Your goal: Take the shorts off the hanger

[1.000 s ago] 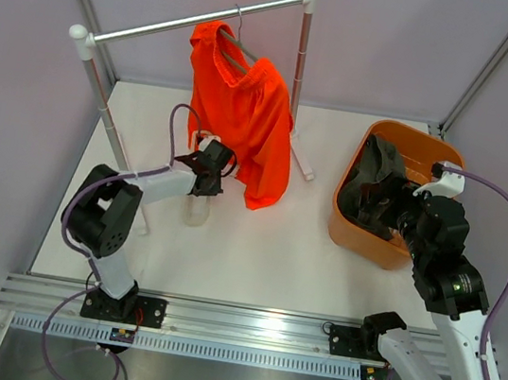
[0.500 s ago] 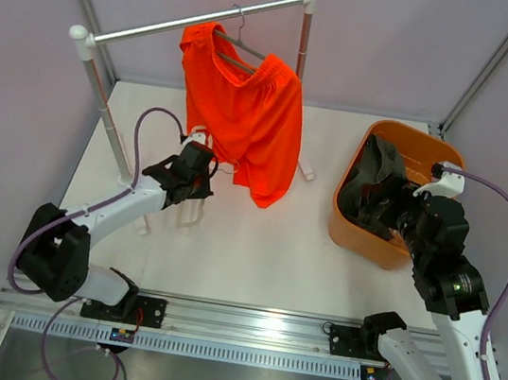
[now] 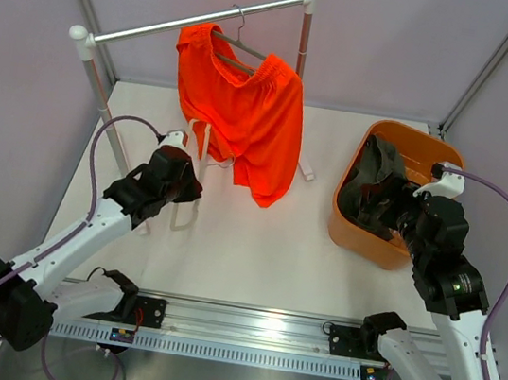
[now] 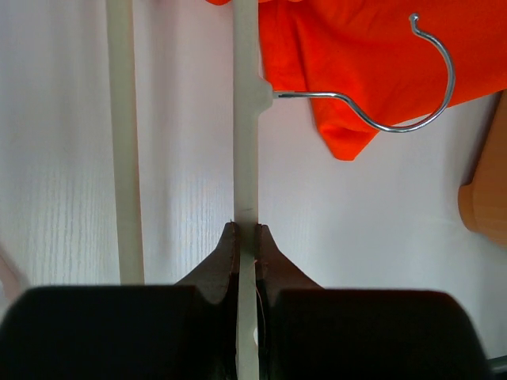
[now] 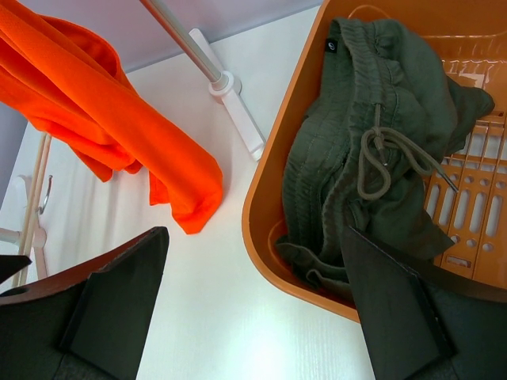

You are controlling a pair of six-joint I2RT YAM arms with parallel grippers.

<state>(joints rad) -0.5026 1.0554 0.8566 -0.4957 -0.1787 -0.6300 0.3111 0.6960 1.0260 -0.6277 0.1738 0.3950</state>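
Left wrist view: left claw (image 4: 245, 232) pinches a cream hanger (image 4: 245, 150) beside the orange shorts (image 4: 356, 47); tugging this wrong hanger could leave them hanging.

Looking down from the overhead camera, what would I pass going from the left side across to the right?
Left claw pinching a pale hanger → orange shorts → orange basket holding dark green clothes.
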